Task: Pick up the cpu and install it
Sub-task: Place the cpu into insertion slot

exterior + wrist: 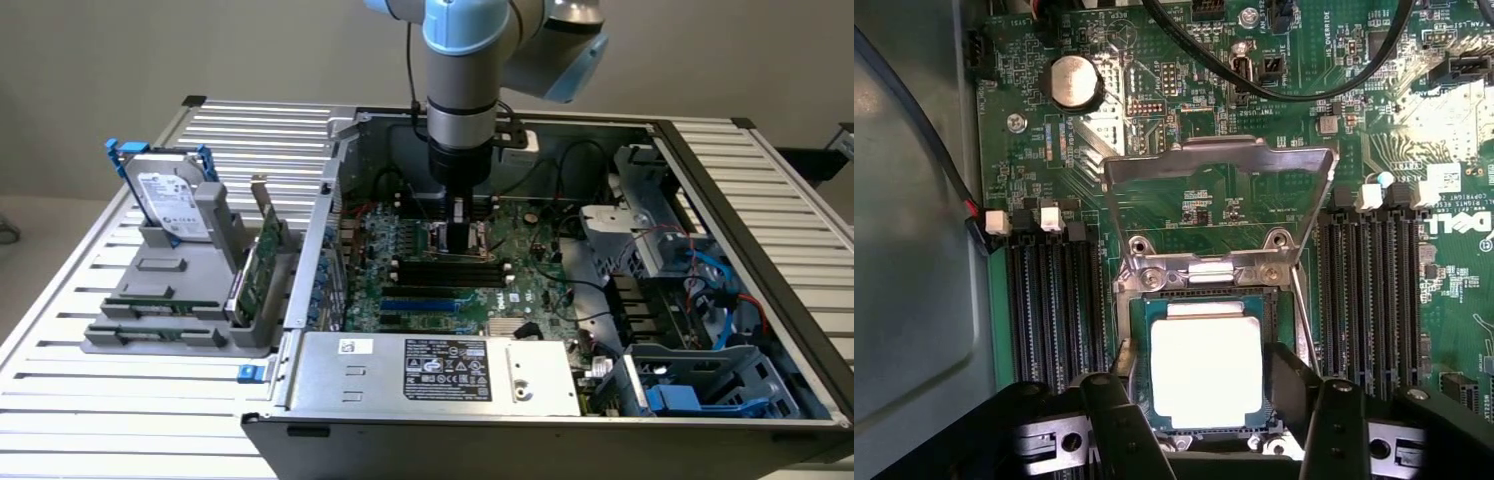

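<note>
Here the chip (pixel 1207 373) lies flat in its socket near the middle of the circuit board (pixel 1154 60), between the two banks of memory slots (pixel 1054 300). The claw (pixel 1206 362) is spread wide, a finger (pixel 1126 365) just beside each of two opposite edges. If a finger catches an edge, we judge the chip could tip and bend the socket's contacts; the raised metal frame (pixel 1219 160) stands close too.

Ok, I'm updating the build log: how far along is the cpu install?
Done: the cpu lies flat in its socket on the motherboard. In hand: the end effector straddles it, jaws wide; contact is unclear. Left: the load plate stands raised, not closed over the chip.
</note>
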### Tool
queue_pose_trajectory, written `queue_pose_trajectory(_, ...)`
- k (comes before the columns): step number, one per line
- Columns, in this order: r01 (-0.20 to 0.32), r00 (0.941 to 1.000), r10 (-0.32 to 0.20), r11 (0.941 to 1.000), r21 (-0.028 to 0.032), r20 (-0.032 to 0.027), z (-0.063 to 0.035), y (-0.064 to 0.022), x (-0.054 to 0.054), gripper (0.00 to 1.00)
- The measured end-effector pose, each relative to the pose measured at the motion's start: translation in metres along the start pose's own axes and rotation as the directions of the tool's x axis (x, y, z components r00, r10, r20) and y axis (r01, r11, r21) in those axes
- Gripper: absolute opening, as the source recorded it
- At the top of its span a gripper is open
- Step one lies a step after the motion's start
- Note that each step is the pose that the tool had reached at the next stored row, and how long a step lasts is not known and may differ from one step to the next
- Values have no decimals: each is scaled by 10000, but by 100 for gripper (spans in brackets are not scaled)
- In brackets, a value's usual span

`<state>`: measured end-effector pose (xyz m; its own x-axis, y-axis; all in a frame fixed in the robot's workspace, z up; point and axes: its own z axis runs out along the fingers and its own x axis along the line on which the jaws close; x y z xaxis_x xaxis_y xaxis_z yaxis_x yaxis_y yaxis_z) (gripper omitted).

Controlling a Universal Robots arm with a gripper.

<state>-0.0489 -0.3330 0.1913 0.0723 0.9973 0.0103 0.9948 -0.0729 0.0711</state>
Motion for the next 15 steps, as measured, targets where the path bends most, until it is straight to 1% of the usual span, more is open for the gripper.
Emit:
queue_pose_trajectory(4, 10, 9999, -10, 10000, -9, 131, 0, 0, 1, 62)
queue_pose_trajectory(8, 20, 9996, -20, 10000, -19, 277, 0, 0, 5, 62)
queue_pose_trajectory(10, 27, 9993, -26, 10000, -25, 360, 1, 0, 9, 62)
queue_pose_trajectory(13, 37, 9987, -35, 10000, -36, 513, 0, -1, 20, 62)
queue_pose_trajectory(15, 44, 9982, -42, 10000, -37, 592, 1, -2, 31, 62)
